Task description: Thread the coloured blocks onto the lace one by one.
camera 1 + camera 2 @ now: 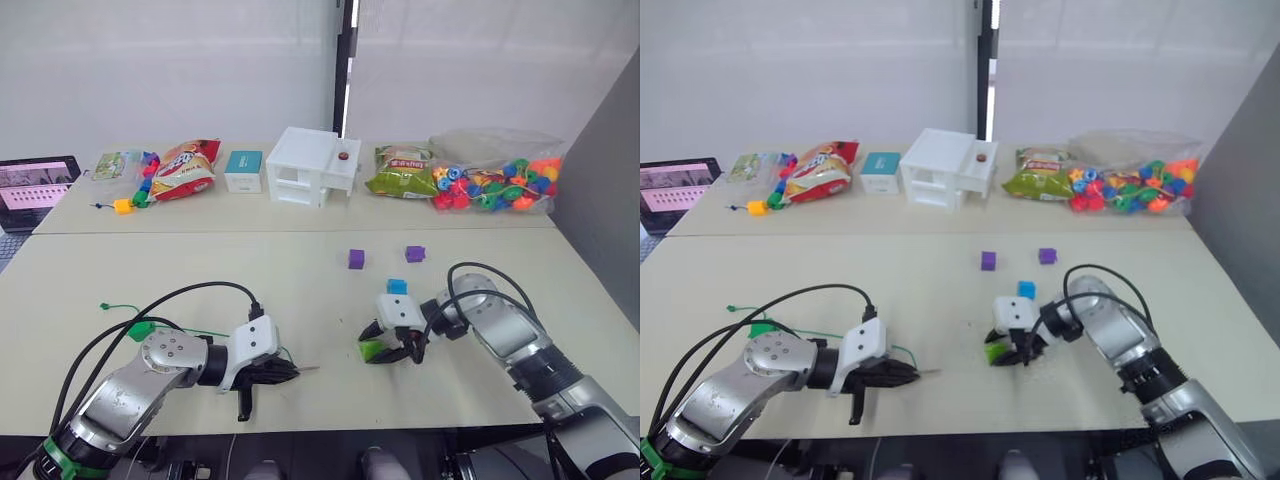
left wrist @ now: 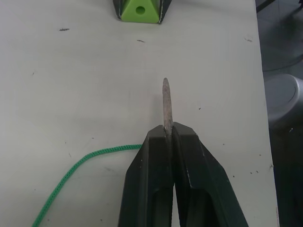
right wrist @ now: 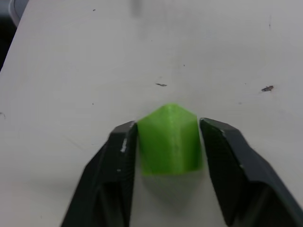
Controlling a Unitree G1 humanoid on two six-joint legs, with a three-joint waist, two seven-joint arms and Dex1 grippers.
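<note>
Left pincer (image 2: 169, 134) clamped the lace (image 2: 71, 171) by its pale tip at lower centre. Right pincer (image 3: 169, 137) was closing on the light green block (image 3: 169, 140) on the tabletop (image 1: 200, 270).

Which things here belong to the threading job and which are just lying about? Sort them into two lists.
For the job:
- lace, tip in left tool
- light green block at right tool
- blue block
- two purple blocks
- dark green block

Lying about:
- bead bag
- snack bags
- white drawer unit
- teal box
- yellow cube
- laptop
</note>
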